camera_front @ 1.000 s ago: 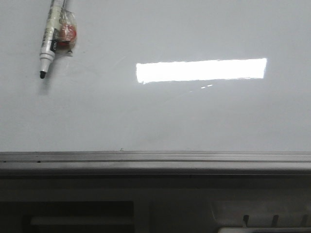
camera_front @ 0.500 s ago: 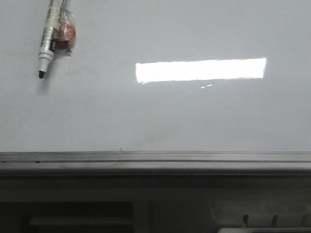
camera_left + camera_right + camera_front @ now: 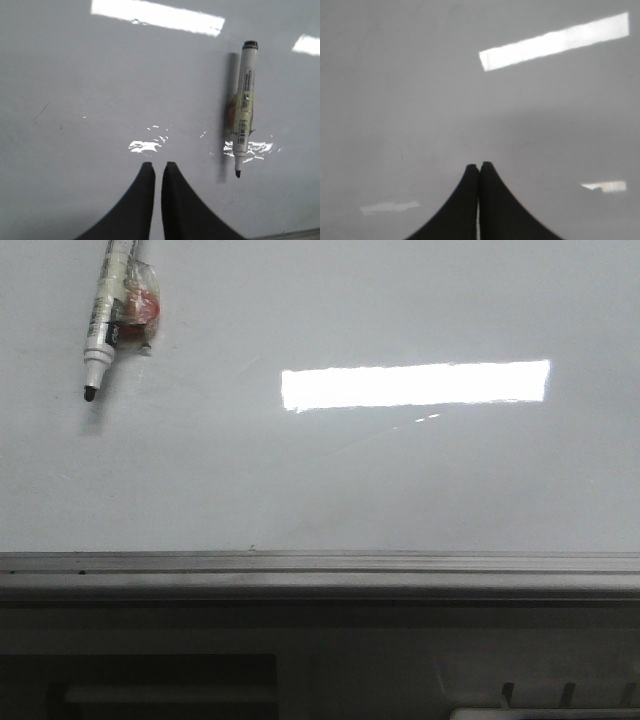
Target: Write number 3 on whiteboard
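Whiteboard: the whiteboard (image 3: 330, 480) fills most of the front view, glossy and pale grey, with a grey metal rail (image 3: 320, 568) along its near edge. No drawn figure shows on it in any view; the number 3 is not visible.
Glare: a bright white rectangular glare (image 3: 415, 385) lies on the whiteboard, right of its middle in the front view.
Marker: a marker (image 3: 105, 315) lies flat on the whiteboard, far left of the glare, its cap off and its black tip pointing toward the rail. Its body is white with dark print.
Wrapper: a crumpled clear wrapper (image 3: 140, 308) with a red patch touches the marker's side, on the side nearer the glare.
Left claw: the left claw (image 3: 158, 167) hovers over the whiteboard with its two dark fingertips (image 3: 147, 172) nearly together, a thin gap between them, grasping nothing. The marker lies just beside it, apart from it.
Right claw: the right claw (image 3: 479, 167) is clenched, its fingertips (image 3: 488, 172) touching, with nothing held, over a bare stretch of whiteboard.
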